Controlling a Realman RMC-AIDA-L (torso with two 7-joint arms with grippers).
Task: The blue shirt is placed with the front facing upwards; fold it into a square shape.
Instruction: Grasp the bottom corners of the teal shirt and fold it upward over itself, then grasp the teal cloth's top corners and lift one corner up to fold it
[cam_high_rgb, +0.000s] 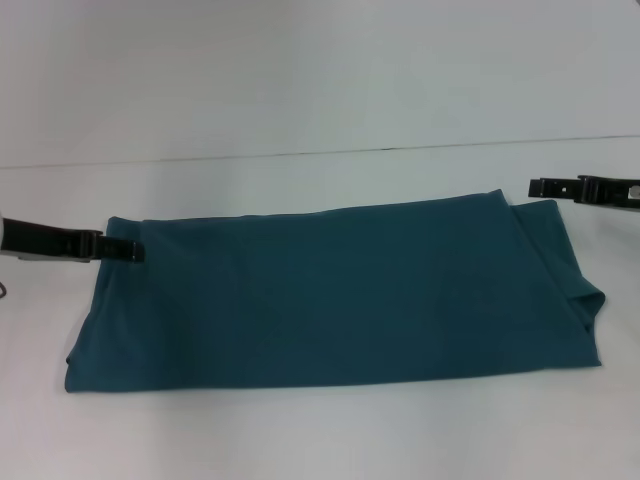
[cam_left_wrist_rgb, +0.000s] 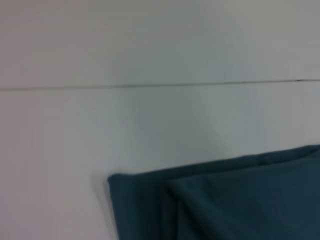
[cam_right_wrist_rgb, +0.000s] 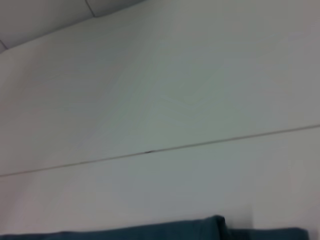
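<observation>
— Where was the blue shirt (cam_high_rgb: 340, 295)?
— Spread flat on the white table (cam_high_rgb: 320, 430), folded into a long band, plain side up.

— And the grippers?
— The left gripper (cam_high_rgb: 132, 251) sat at the shirt's far left corner; whether it gripped cloth, I couldn't tell. The right gripper (cam_high_rgb: 537, 187) hung just beyond the far right corner, apart from the cloth; its opening was unclear.

A plain white worktop (cam_high_rgb: 320, 430) fills the lower part of the frame, with a thin dark seam running across it toward the top. Flat on it, spanning the middle from left to right, lies the blue shirt (cam_high_rgb: 330, 295), folded into a long band with layered edges at its right end.
</observation>
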